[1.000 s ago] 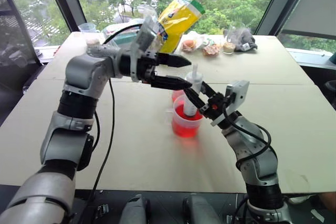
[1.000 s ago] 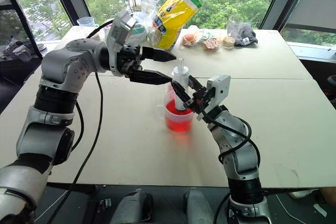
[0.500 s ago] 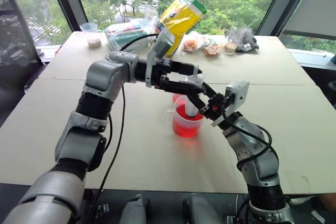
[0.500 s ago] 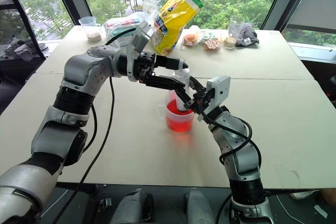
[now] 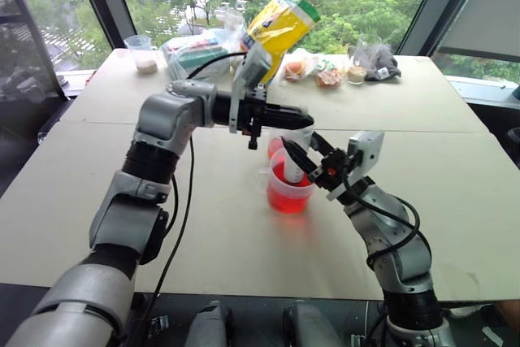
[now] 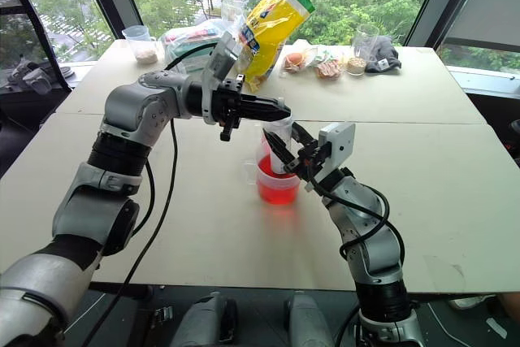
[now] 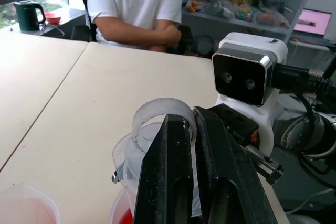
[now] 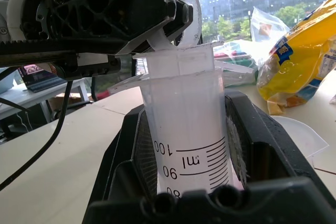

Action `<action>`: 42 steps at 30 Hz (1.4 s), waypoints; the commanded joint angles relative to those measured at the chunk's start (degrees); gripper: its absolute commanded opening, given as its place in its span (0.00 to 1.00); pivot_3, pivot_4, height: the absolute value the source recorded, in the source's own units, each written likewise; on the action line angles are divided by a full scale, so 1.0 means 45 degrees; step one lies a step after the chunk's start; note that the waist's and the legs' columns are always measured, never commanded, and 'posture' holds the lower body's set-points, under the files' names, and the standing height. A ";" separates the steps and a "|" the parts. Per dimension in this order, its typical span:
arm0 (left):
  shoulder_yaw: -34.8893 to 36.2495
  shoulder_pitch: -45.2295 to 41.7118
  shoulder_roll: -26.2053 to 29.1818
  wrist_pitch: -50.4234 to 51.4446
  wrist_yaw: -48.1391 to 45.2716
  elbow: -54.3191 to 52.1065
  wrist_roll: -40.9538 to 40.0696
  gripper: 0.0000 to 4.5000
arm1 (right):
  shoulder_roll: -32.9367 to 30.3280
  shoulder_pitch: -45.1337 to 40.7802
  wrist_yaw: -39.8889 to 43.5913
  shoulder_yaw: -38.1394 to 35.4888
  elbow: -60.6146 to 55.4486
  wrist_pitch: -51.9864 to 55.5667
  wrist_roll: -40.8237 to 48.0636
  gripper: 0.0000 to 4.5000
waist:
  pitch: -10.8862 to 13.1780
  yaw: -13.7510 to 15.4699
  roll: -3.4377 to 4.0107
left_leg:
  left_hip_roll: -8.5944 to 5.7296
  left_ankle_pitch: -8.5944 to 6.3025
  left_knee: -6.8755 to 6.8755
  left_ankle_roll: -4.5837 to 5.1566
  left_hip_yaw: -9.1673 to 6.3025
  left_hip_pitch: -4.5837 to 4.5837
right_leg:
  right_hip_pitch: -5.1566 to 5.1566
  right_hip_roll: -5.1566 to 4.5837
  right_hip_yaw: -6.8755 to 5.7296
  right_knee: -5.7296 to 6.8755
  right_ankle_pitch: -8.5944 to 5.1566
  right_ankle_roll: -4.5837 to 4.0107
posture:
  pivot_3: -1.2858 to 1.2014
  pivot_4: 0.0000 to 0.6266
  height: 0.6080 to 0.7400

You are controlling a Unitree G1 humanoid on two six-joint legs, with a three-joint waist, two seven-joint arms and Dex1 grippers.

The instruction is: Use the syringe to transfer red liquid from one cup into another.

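2 grippers meet over the cups at the middle of my table (image 5: 97, 193). My left gripper (image 5: 304, 120) points level toward my right, its fingers (image 7: 173, 166) pinched together on the white plunger (image 7: 160, 119) at the top of the syringe (image 8: 186, 145). My right gripper (image 5: 299, 152) reaches up and to my left from below, clamped tight around the syringe's clear barrel, which stands upright with its lower end down in the measuring cup (image 5: 289, 190). Red liquid (image 6: 276, 188) fills the lower part of that cup. Just behind it, touching or nearly so, I see the small cup (image 5: 275, 146), tinted red. Farther back lie a yellow bag (image 5: 280, 26), a clear cup of beige grains (image 5: 142, 53) and some snacks (image 5: 317, 71). Off the right side of the table a person in a white shirt (image 7: 136, 3) sits with arms folded.
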 commanded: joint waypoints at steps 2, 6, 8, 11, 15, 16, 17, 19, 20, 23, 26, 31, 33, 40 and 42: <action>0.0709 -0.0686 -0.0214 -0.0176 0.0090 -0.0482 -0.0462 0.00 | -0.0132 0.0060 0.0224 0.0328 -0.0025 0.0524 0.0252 0.32 | 0.0000 -0.0003 0.0000 | 0.0000 0.0000 0.0000 0.0000 0.0000 0.0000 | 0.0000 0.0000 0.0000 0.0001 0.0000 0.0000 | 0.52 0.24 1.00; 0.0876 -0.0835 -0.0235 -0.0242 0.0222 -0.0377 -0.0498 0.00 | -0.0226 0.0179 0.0259 0.0331 0.0010 0.0847 0.0462 0.32 | 0.0000 -0.0008 0.0000 | 0.0000 0.0000 0.0000 0.0000 -0.0002 0.0002 | 0.0000 0.0002 0.0000 0.0004 0.0000 0.0000 | 0.52 0.24 1.00; 0.0973 -0.0927 -0.0253 -0.0226 0.0267 -0.0273 -0.0548 0.00 | -0.0243 0.0234 0.0277 0.0359 0.0018 0.0889 0.0483 0.32 | 0.0000 -0.0002 0.0000 | 0.0001 0.0000 0.0000 0.0000 -0.0001 0.0002 | 0.0000 0.0002 0.0000 0.0004 0.0000 0.0000 | 0.52 0.24 1.00; 0.1045 -0.0999 -0.0269 -0.0290 0.0283 -0.0152 -0.0512 0.00 | -0.0219 0.0261 0.0244 0.0371 0.0036 0.0914 0.0470 0.32 | 0.0000 -0.0001 0.0000 | 0.0001 0.0000 0.0000 0.0000 0.0000 0.0001 | 0.0000 0.0001 0.0000 0.0003 0.0000 0.0000 | 0.52 0.24 1.00; 0.1104 -0.1104 -0.0267 -0.0400 0.0271 0.0001 -0.0458 0.00 | -0.0214 0.0272 0.0269 0.0426 0.0058 0.0965 0.0473 0.32 | 0.0000 0.0000 0.0000 | 0.0000 0.0000 0.0000 0.0000 0.0000 0.0001 | 0.0000 0.0001 0.0000 0.0003 0.0000 0.0000 | 0.52 0.24 1.00; 0.1118 -0.1136 -0.0265 -0.0416 0.0268 0.0030 -0.0457 0.00 | -0.0218 0.0283 0.0278 0.0434 0.0060 0.0973 0.0476 0.32 | 0.0000 -0.0001 0.0000 | 0.0000 0.0000 0.0000 0.0000 0.0000 0.0001 | 0.0000 0.0001 0.0000 0.0003 0.0000 0.0000 | 0.52 0.24 1.00; 0.1131 -0.1162 -0.0265 -0.0430 0.0266 0.0055 -0.0458 0.00 | -0.0227 0.0294 0.0287 0.0441 0.0055 0.0983 0.0480 0.32 | 0.0000 -0.0004 0.0000 | 0.0000 0.0000 0.0000 0.0000 0.0000 0.0001 | 0.0000 0.0001 -0.0001 0.0003 0.0000 0.0000 | 0.52 0.24 1.00; 0.1141 -0.1182 -0.0274 -0.0488 0.0266 0.0083 -0.0435 0.00 | -0.0249 0.0306 0.0303 0.0442 0.0050 0.0997 0.0491 0.32 | 0.0000 -0.0008 0.0000 | 0.0000 0.0000 0.0000 0.0000 -0.0001 0.0002 | 0.0000 0.0002 0.0000 0.0004 0.0000 0.0000 | 0.52 0.24 1.00; 0.1146 -0.1187 -0.0278 -0.0510 0.0261 0.0094 -0.0420 0.00 | -0.0255 0.0307 0.0306 0.0438 0.0051 0.1005 0.0497 0.32 | 0.0000 -0.0005 0.0000 | 0.0000 0.0000 0.0000 0.0000 -0.0002 0.0001 | 0.0000 0.0002 0.0000 0.0004 0.0000 0.0000 | 0.52 0.24 1.00; 0.1210 -0.1234 -0.0304 -0.0559 0.0294 0.0153 -0.0410 0.00 | -0.0274 0.0305 0.0328 0.0433 0.0041 0.1028 0.0502 0.32 | 0.0000 -0.0003 0.0000 | 0.0000 0.0000 0.0000 0.0000 -0.0001 0.0001 | 0.0000 0.0002 0.0000 0.0004 0.0000 0.0000 | 0.52 0.24 1.00; 0.1251 -0.1231 -0.0370 -0.0584 0.0379 0.0112 -0.0423 0.00 | -0.0330 0.0293 0.0374 0.0467 0.0046 0.1008 0.0454 0.32 | 0.0000 -0.0001 0.0000 | 0.0000 0.0000 0.0000 0.0000 -0.0001 0.0001 | 0.0000 0.0002 0.0000 0.0004 0.0000 0.0000 | 0.52 0.24 1.00; 0.1299 -0.1234 -0.0394 -0.0592 0.0391 0.0101 -0.0408 0.00 | -0.0308 0.0202 0.0342 0.0466 0.0069 0.1032 0.0485 0.32 | 0.0000 -0.0005 0.0000 | 0.0000 0.0000 0.0000 0.0000 -0.0001 0.0001 | 0.0000 0.0002 0.0000 0.0004 0.0000 0.0000 | 0.52 0.24 1.00; 0.1326 -0.1254 -0.0402 -0.0585 0.0420 0.0095 -0.0417 0.00 | -0.0312 0.0178 0.0334 0.0454 0.0065 0.1031 0.0480 0.32 | 0.0000 -0.0004 0.0000 | 0.0000 0.0000 0.0000 0.0000 -0.0002 0.0001 | 0.0000 0.0002 0.0000 0.0004 0.0000 0.0000 | 0.52 0.24 1.00; 0.1351 -0.1224 -0.0497 -0.0548 0.0469 0.0023 -0.0438 0.00 | -0.0292 -0.0061 0.0276 0.0339 -0.0009 0.1036 0.0537 0.32 | 0.0000 -0.0002 0.0000 | 0.0000 0.0000 0.0000 0.0000 -0.0001 0.0001 | 0.0000 0.0002 0.0000 0.0004 0.0000 0.0000 | 0.52 0.24 1.00; 0.1309 -0.1169 -0.0466 -0.0359 0.0377 -0.0044 -0.0501 0.00 | -0.0330 -0.0252 0.0237 0.0264 -0.0140 0.1036 0.0524 0.32 | 0.0000 -0.0002 0.0000 | 0.0000 0.0000 0.0000 0.0000 -0.0001 0.0001 | 0.0000 0.0002 0.0000 0.0004 0.0000 0.0000 | 0.52 0.24 1.00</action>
